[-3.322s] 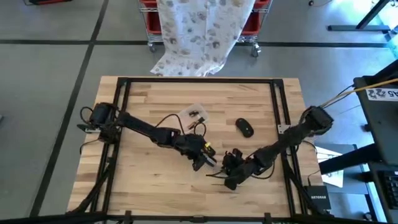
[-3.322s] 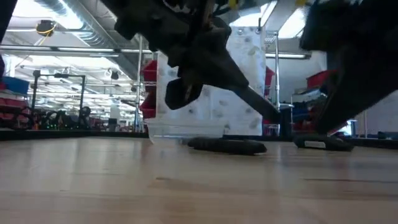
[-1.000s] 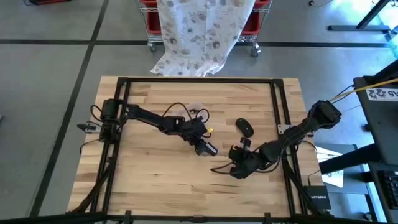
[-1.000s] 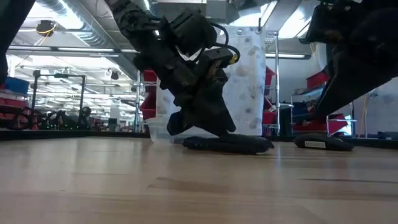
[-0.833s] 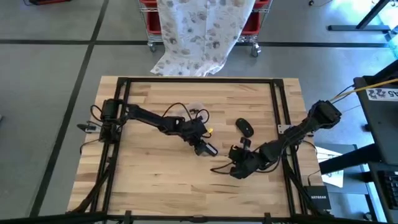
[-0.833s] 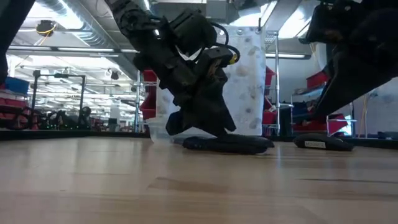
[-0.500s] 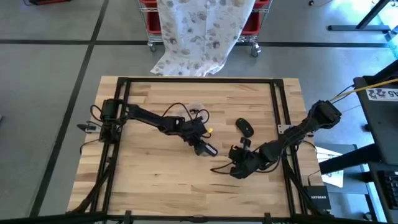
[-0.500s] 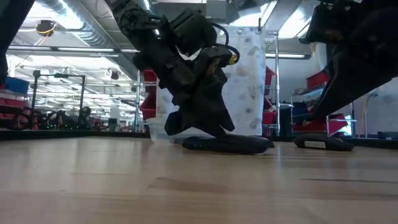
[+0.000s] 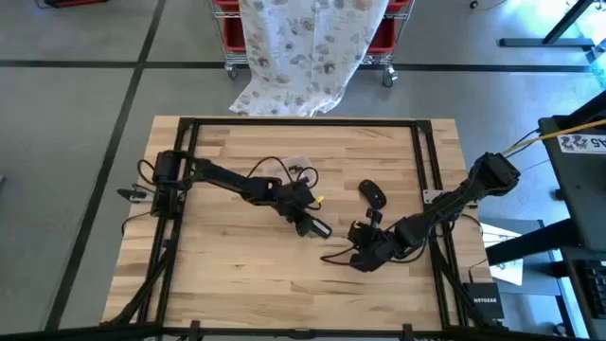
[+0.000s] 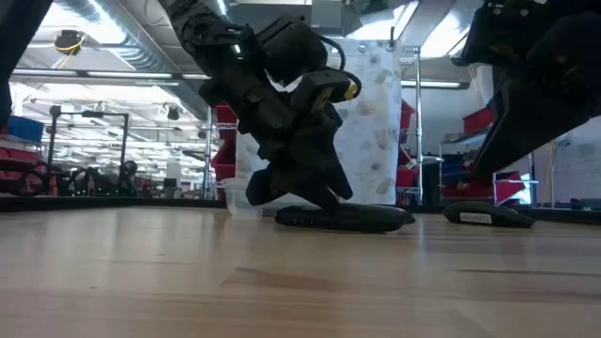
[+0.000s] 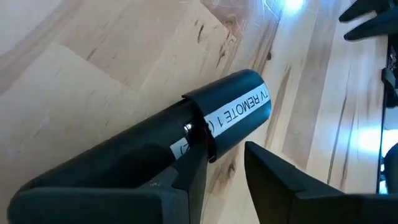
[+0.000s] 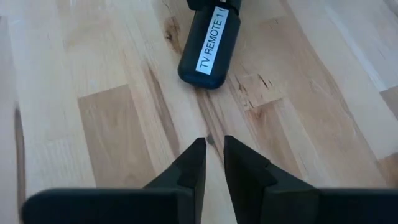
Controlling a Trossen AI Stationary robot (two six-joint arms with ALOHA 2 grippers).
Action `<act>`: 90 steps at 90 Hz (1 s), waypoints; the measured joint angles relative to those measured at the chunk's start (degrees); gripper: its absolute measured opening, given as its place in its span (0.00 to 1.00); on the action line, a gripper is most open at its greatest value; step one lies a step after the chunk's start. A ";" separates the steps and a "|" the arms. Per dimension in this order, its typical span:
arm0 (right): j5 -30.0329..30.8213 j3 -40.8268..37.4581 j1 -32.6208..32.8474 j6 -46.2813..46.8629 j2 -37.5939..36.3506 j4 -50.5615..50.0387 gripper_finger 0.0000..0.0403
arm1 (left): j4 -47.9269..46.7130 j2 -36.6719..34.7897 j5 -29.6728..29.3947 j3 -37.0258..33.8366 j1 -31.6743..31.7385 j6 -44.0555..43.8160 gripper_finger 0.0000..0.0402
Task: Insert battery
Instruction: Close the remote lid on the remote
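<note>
Tools, two. Left tool [image 9: 317, 227]: near the middle of the light wooden plank table [image 9: 227, 275], fingers [image 11: 273, 180] parted; one finger lies against the side of the remote, which sits beside the gap rather than in it, so whether it is gripped cannot be told. Right tool [image 9: 357, 233]: just beside the left one, toward the right edge, fingers [image 12: 189, 165] almost together with a thin gap, nothing between them.

Black oblong remote control [image 11: 186, 140], one: lies flat on the table, rounded end, white label reading "TV REMOTE 1"; also seen ahead of the right tool [image 12: 210, 45].

Small black oval object [image 9: 372, 194], one: on the table beyond the right tool, apart from it.

Black frame rails [image 9: 284, 121], along the table's edges. Bare wood lies open toward the near edge and the left side.
</note>
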 joint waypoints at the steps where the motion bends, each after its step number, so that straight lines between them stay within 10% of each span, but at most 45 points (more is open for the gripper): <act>1: 0.00 0.00 0.00 0.00 0.00 -0.03 0.10 | 0.00 0.00 0.11 0.00 0.06 -0.27 0.23; 90: 0.62 0.04 -0.02 0.00 -0.04 0.06 0.10 | -6.41 -7.04 0.38 -0.11 2.05 0.22 0.23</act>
